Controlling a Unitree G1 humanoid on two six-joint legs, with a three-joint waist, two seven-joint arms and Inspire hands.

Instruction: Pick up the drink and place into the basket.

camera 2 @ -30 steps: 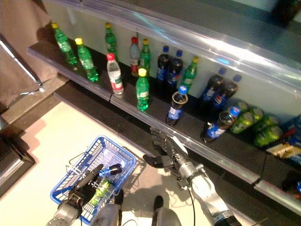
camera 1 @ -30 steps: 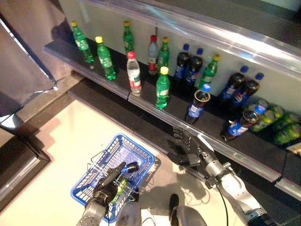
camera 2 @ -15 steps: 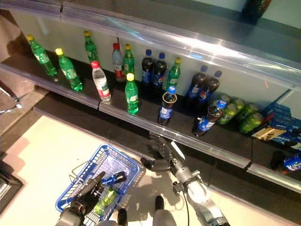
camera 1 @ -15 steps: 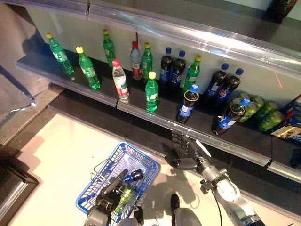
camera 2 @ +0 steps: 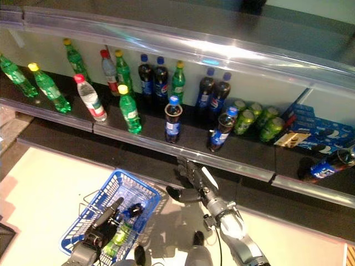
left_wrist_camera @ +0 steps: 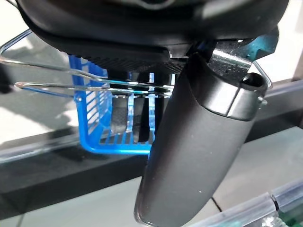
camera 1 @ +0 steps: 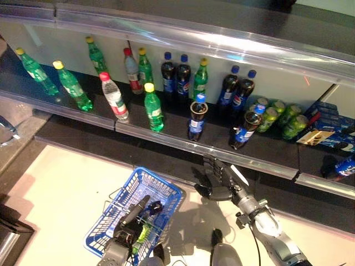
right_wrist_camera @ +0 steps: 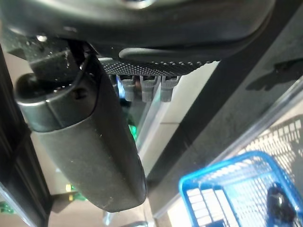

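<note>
Left hand [camera 1: 126, 235]: at the near rim of the basket, fingers curled round the wire handle [left_wrist_camera: 85, 86], thumb stretched out over the basket's inside; the grasp shows in the left wrist view.
Basket [camera 1: 114, 209]: blue plastic with a slotted floor, held above the pale floor [camera 1: 61, 194] to the near left, just in front of the dark base of the shelf.
Basket contents: a dark bottle with a blue cap [camera 1: 153, 209] and a green bottle [camera 1: 140, 233] lie inside, both just beside the left hand's thumb.
Right hand [camera 1: 219, 180]: raised in front of the shelf edge, right of the basket, fingers straight and spread, thumb out to the side, nothing in it.
Drink nearest the right hand: dark cola bottle with blue cap [camera 1: 196, 117], upright at the front of the shelf, farther away than the right hand's fingertips and apart from them.
Second front cola bottle [camera 1: 247, 127]: to the right of the first, upright, also clear of the hand.
Shelf [camera 1: 166, 138]: dark board with a clear front strip, running left to right across the far side.
Shelf row, left: green bottles with yellow caps [camera 1: 71, 86] and two clear bottles with red caps [camera 1: 114, 97].
Shelf row, middle: more dark cola bottles [camera 1: 175, 78] standing against the back wall.
Shelf row, right: green cans [camera 1: 283, 122] standing upright, then blue packs [camera 1: 330, 122].
</note>
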